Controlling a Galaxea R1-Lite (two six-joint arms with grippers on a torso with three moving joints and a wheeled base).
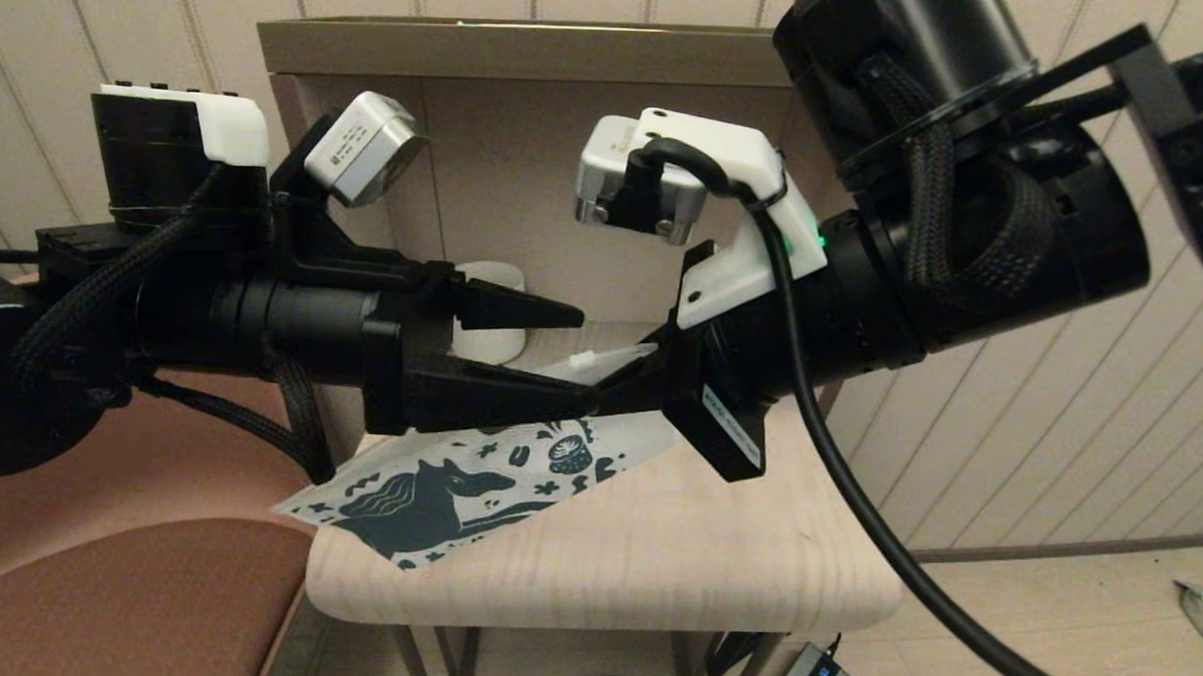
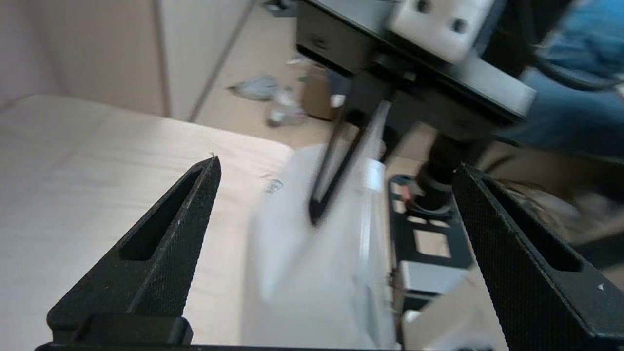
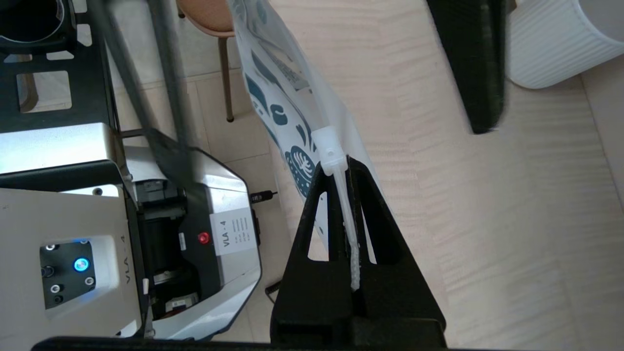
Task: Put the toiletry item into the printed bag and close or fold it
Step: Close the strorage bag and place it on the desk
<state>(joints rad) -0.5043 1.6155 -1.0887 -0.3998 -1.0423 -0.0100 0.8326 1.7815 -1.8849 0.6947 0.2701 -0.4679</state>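
Reaching down at a slant from the right, the right gripper [image 3: 341, 168] pinches the soft white horse-printed bag's [image 1: 456, 483] zip edge while the left gripper [image 1: 571, 362] gapes wide beside it.

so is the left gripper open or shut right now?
Open: left gripper jaws stand wide apart, holding nothing, facing the printed bag.

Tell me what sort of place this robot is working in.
Probably a home-style room or a lab mock-up of one: a small pale wood table, a brown cushioned chair beside it, panelled walls, and a white ribbed mug near the printed bag.
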